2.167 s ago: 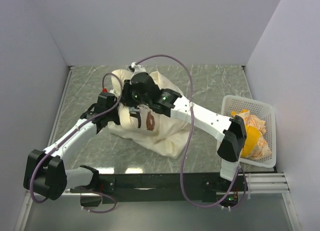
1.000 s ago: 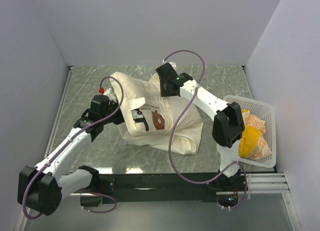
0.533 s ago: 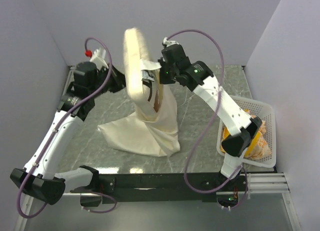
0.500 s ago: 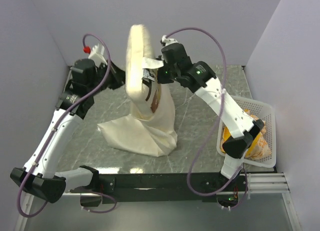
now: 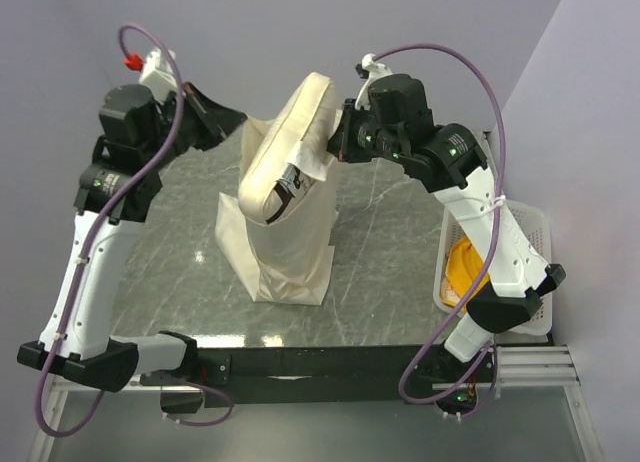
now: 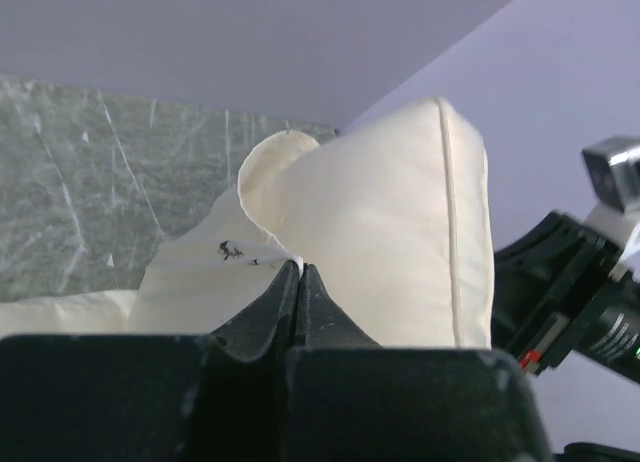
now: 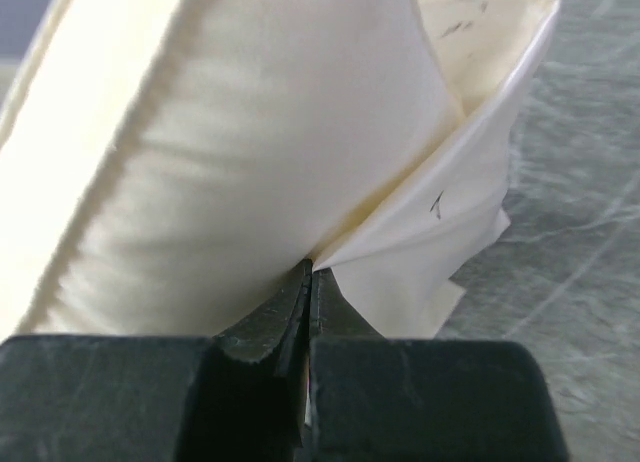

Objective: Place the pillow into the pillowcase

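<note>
Arms high — left fingers (image 6: 272,304) and right fingers (image 7: 284,314) pinch the pillowcase (image 5: 285,257) rim, pillow (image 5: 300,122) protruding.

Lit brightly and evenly from overhead, with a cool violet cast on the plain pale walls (image 5: 250,22). Only soft, faint shadows on the grey-green marbled table top (image 5: 390,232) around the limp plain cream fabric pillowcase (image 5: 285,257), and gentle shading under the puffy cream cushion-like pillow (image 5: 295,132). Pale reflections near the table's front edge. Sharp from above except the blurred left gripper. Blurred up close from both wrists: dark and out of focus at the black left gripper (image 6: 298,272) and the black right gripper (image 7: 308,272), crisper on the cloth beyond, nearly washed out on its brightest folds.
</note>
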